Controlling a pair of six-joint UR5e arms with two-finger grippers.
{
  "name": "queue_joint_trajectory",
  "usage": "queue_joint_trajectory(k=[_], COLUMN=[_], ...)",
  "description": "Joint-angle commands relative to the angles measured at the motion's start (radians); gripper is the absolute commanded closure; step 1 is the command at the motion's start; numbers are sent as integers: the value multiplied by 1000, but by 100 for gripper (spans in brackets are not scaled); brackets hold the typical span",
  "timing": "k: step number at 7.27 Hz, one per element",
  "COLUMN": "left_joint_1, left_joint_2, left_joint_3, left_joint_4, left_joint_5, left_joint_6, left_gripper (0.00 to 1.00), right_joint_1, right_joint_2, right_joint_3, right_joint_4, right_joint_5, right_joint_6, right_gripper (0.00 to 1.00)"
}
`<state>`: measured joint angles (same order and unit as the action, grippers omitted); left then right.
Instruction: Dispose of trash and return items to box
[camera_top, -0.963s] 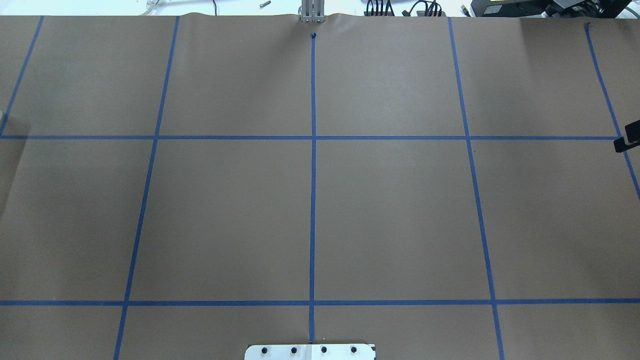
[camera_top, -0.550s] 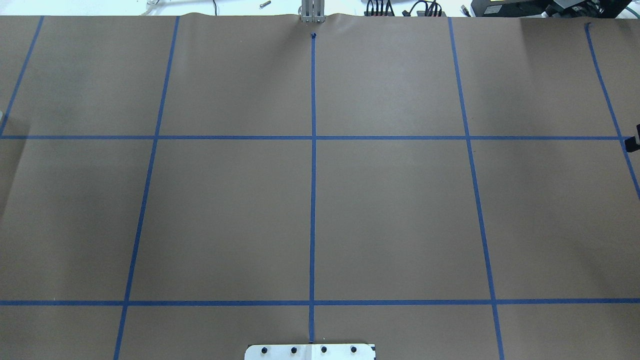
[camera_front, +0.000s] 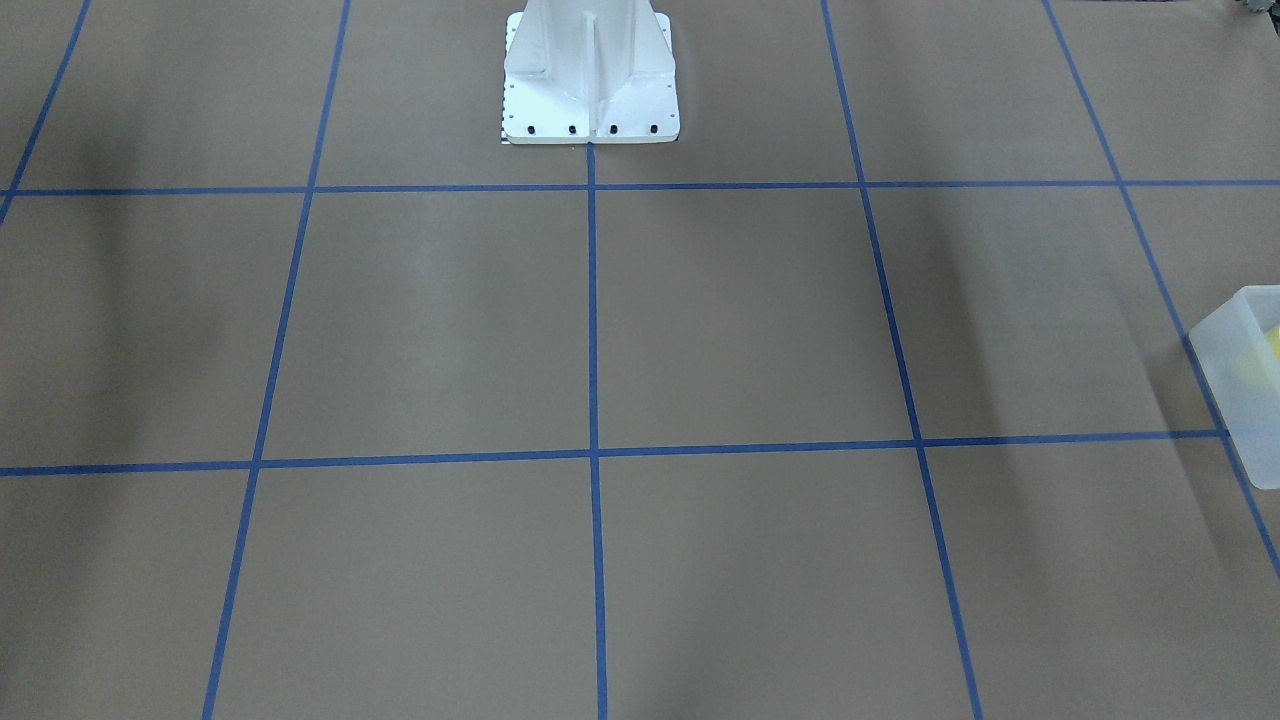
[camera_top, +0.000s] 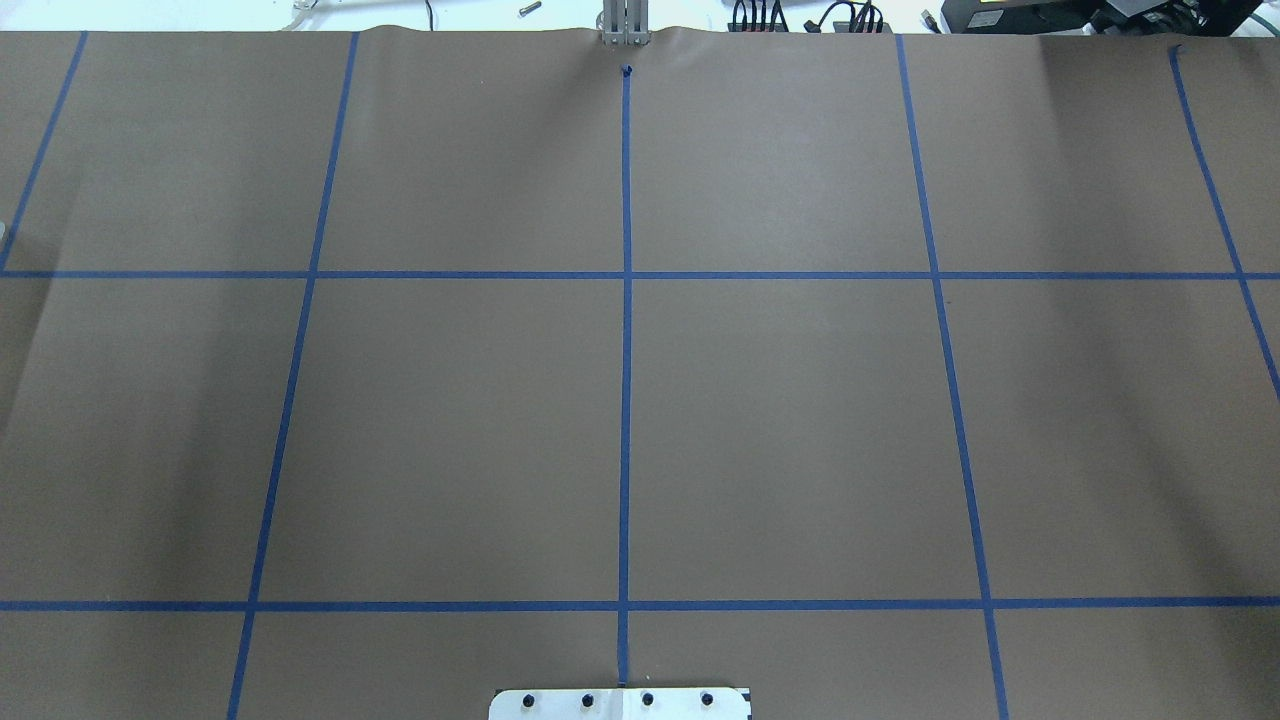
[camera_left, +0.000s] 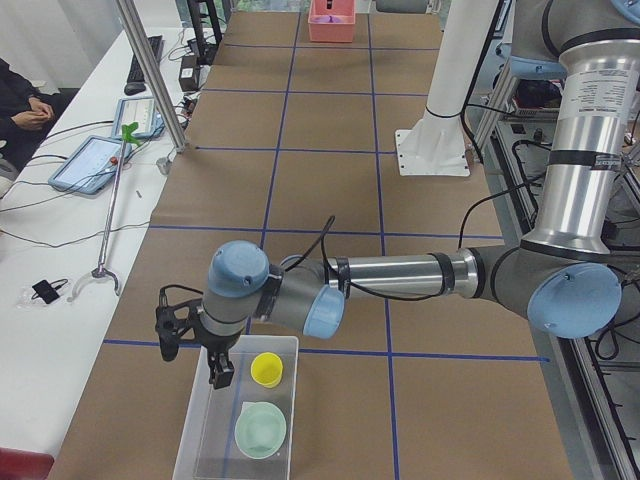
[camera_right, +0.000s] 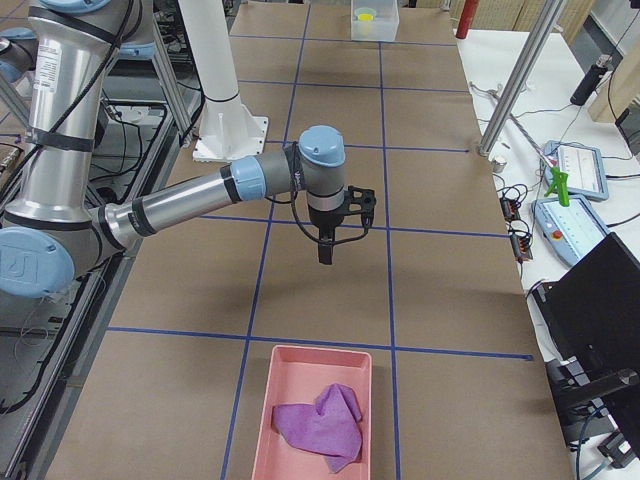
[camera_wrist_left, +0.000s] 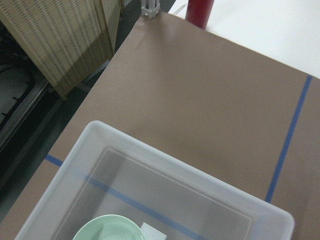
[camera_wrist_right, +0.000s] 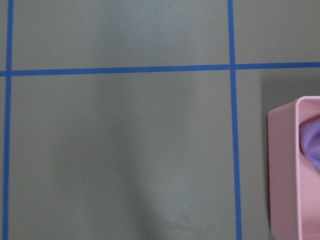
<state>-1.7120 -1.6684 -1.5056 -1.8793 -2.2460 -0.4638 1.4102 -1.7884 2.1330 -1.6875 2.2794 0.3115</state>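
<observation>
The translucent white box (camera_left: 205, 440) stands at the table's left end. The yellow cup (camera_left: 266, 369) and the mint-green bowl (camera_left: 261, 430) stand inside it. My left gripper (camera_left: 218, 378) hangs just above the box's rim, beside the cup; it is open. The left wrist view looks down on the box (camera_wrist_left: 100, 135) and the bowl's edge (camera_wrist_left: 107, 227). The box's corner (camera_front: 1245, 400) also shows in the front-facing view. My right gripper (camera_right: 325, 250) hangs over bare table, short of a pink bin; it is open.
A pink bin (camera_right: 275, 400) holding a crumpled purple cloth (camera_right: 320, 425) stands at the table's right end and shows at the edge of the right wrist view (camera_wrist_right: 287, 170). The white robot base (camera_front: 590, 70) stands mid-table. Brown paper with blue tape lines covers the table.
A dark part of the right gripper at the overhead view's right edge has slid out of the frame to the right. My left gripper has also moved up and sideways.
</observation>
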Motion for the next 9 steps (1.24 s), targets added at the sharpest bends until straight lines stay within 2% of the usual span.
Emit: queue_joint_trajectory(k=[1, 2, 3, 5, 9], left_joint_1=[28, 28, 31, 142, 143], left_joint_2=[82, 138, 137, 122, 128], left_joint_3=[-88, -96, -108, -120, -127], left_joint_4=[83, 54, 49, 43, 55], left_joint_5=[-7, -39, -72, -73, -69], left_joint_6=[143, 149, 149, 137, 142], left_gripper=[1, 1, 1, 1, 1], right_joint_1=[94, 131, 166, 225, 233], right_joint_2=[-17, -10, -6, -37, -16], right_joint_3=[-135, -210, -249, -271, -268], right_joint_4=[6, 9, 9, 9, 3], right_joint_5=[6, 8, 8, 49, 97], right_joint_6=[-176, -245, -290, -307, -295], right_gripper=[0, 0, 0, 0, 0])
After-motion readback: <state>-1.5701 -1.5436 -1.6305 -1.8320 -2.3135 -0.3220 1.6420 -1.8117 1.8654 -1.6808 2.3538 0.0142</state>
